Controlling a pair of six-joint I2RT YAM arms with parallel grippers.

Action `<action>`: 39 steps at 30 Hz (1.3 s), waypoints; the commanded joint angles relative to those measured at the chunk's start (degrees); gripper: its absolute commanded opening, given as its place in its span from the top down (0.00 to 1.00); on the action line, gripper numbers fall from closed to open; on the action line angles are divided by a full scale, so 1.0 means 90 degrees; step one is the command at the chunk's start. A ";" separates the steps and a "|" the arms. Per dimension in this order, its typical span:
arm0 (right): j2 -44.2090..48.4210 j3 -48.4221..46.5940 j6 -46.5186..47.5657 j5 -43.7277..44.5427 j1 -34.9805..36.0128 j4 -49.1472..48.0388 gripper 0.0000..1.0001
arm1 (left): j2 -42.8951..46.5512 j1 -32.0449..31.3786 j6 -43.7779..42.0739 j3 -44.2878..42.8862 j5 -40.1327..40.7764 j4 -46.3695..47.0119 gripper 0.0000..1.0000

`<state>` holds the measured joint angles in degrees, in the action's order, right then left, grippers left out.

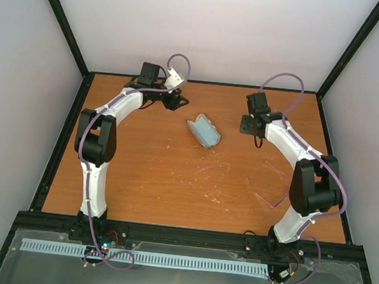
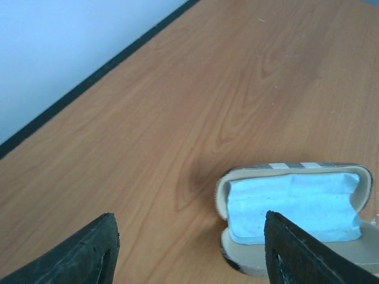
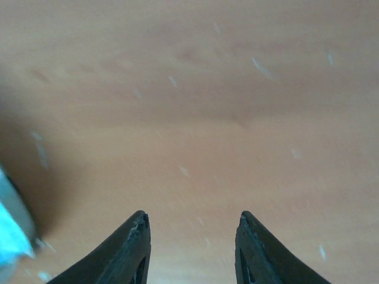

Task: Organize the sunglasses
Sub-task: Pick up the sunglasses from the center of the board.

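Overhead view of the wooden table point(image 1: 146, 178) with both arms reaching toward its far edge. The eyeglass case point(image 1: 193, 125) lies open near the table's centre, and the left wrist view shows a pale blue cloth point(image 2: 293, 204) lying inside it. The left gripper point(image 2: 189, 216) hovers just beside the case with its jaws spread wide and nothing between them. The right gripper point(image 3: 193, 216) stands on the case's other side, its jaws moderately parted over bare wood, also gripping nothing. The sunglasses point(image 1: 269, 203) appear only as faint pinkish angular lines, probably the frame, lying on the right part of the table beside the right arm's elbow, well apart from the case and from both grippers.
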<state>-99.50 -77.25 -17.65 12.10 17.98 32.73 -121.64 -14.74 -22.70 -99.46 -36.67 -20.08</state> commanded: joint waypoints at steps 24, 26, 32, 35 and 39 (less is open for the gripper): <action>0.3600 0.3450 -0.3819 -0.0078 -0.1828 0.3540 0.57 | 0.0181 0.0826 0.0110 0.0280 -0.0658 0.0015 0.35; 0.3645 0.3543 -0.3932 -0.0031 -0.1921 0.3573 0.57 | 0.0201 0.0895 0.0121 0.0315 -0.0664 0.0048 0.35; 0.3716 0.3960 -0.4160 -0.0089 -0.2316 0.3407 0.57 | 0.0197 0.1053 0.0126 0.0392 -0.0696 0.0074 0.35; 0.3701 0.4157 -0.4158 -0.0198 -0.2531 0.3031 0.59 | 0.0182 0.1114 0.0166 0.0411 -0.0720 0.0091 0.35; 0.3394 0.4172 -0.4062 -0.0289 -0.2738 0.2727 0.60 | 0.0167 0.1158 0.0132 0.0417 -0.0677 0.0076 0.35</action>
<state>-67.22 -39.97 -53.28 9.63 -4.97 61.23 -121.97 -4.84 -21.93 -95.70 -41.78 -20.38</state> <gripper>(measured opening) 0.403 0.646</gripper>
